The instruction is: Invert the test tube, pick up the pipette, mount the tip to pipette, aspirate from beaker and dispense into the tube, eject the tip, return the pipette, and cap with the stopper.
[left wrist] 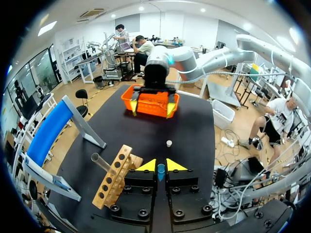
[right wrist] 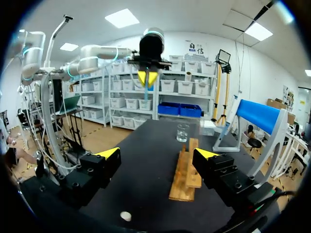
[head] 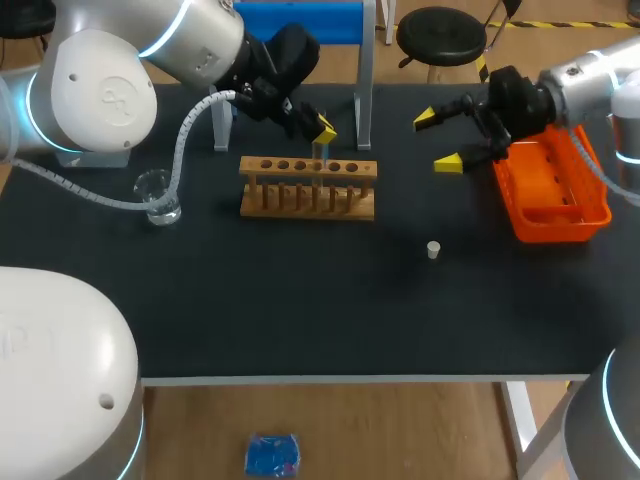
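Left hand point(head: 324, 130) clenches a bluish clear pipette above the wooden rack point(head: 308, 187), right hand point(head: 437, 141) released; a loose pinch risks dropping it onto the black counter point(head: 300, 300).

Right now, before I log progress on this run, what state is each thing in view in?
Left end effector: shut on thin blue pipette.
Right end effector: open, empty.
Clear glass beaker: upright, contents unclear.
Small white stopper: loose on the black table, capping nothing.
Clear glass tube: upright in the wooden rack, uncapped.
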Robot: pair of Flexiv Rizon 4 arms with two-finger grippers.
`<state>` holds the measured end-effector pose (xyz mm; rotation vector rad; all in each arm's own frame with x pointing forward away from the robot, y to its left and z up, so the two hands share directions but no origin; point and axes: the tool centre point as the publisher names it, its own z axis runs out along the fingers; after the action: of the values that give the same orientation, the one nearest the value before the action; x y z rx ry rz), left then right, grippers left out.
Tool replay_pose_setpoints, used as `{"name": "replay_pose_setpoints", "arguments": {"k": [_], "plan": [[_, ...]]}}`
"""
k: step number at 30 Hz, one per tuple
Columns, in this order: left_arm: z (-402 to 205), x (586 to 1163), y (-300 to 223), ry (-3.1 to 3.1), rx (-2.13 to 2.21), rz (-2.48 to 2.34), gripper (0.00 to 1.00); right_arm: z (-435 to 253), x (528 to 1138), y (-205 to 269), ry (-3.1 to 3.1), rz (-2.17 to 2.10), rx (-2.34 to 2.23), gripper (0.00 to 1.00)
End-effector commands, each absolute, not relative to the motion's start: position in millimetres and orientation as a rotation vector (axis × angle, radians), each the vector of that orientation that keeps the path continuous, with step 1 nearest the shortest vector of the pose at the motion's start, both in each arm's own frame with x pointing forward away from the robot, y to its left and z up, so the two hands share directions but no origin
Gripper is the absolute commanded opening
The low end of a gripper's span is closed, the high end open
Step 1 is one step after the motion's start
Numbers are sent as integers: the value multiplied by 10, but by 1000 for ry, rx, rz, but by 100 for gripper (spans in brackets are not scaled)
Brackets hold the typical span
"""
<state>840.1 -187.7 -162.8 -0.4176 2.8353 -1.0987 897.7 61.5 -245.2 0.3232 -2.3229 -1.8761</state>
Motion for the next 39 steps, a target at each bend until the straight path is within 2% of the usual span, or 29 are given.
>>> {"name": "replay_pose_setpoints", "arguments": {"k": [1, 9, 15, 26, 39], "plan": [[-1619, 8397, -1876, 2838, -420, -1094, 0, -2312, 8573, 544, -2315, -1909, 297, 100], [-1619, 8397, -1876, 2838, -420, -1094, 0, -2057, 8060, 722, -2291, -1982, 330, 100], [-1619, 8397, -1876, 2838, -420, -1094, 0, -2000, 7900, 911, -2275, -2013, 264, 100], [-1619, 8397, -1876, 2838, -420, -1094, 0, -2070, 8006, 1589, -2251, -2017, 159, 100], [-1619, 8397, -1876, 2838, -420, -1094, 0, -2038, 8165, 2022, -2211, -2066, 139, 100]]}}
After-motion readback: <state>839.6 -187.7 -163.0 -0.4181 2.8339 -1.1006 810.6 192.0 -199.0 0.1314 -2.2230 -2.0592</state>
